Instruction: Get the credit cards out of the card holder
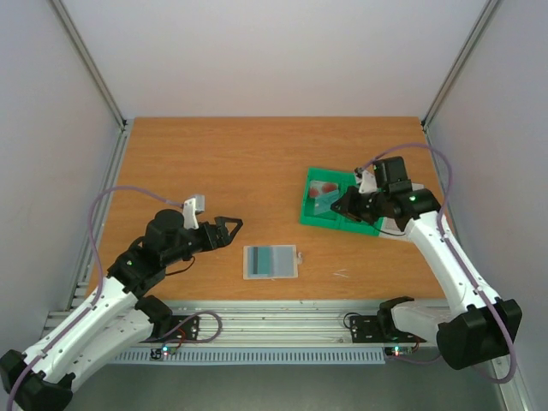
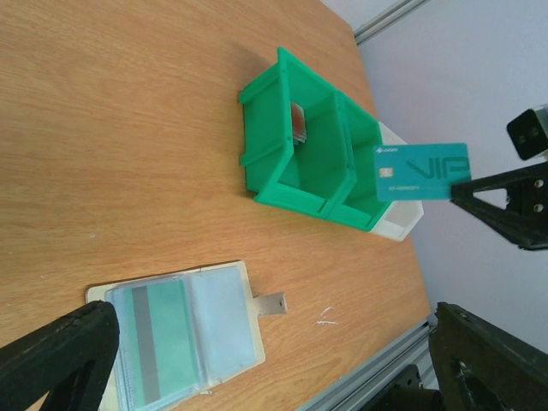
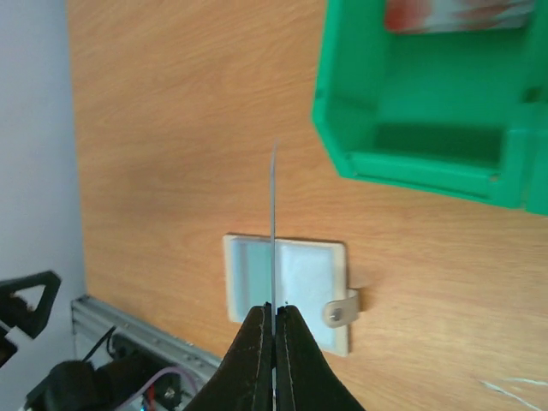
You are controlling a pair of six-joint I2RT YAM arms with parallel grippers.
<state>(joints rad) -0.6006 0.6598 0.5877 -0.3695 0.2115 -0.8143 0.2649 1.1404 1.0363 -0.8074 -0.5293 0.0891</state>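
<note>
Standing released, the left tool (image 1: 229,233) hovers left of the card holder (image 1: 271,262), which lies flat on the wooden tabletop (image 1: 214,163). Beside the green tray (image 1: 318,214), the right tool (image 3: 274,315) grips a teal card (image 2: 422,171) marked "VIP"; white walls (image 1: 257,51) surround.

Your top camera looks down from high behind the near edge, taking in the whole table (image 1: 214,154). Your left wrist view looks down on it from well above, with the green tray (image 2: 265,145) in view. Your right wrist view looks down too, seemingly steeply. All three share the card holder (image 1: 271,262).
</note>
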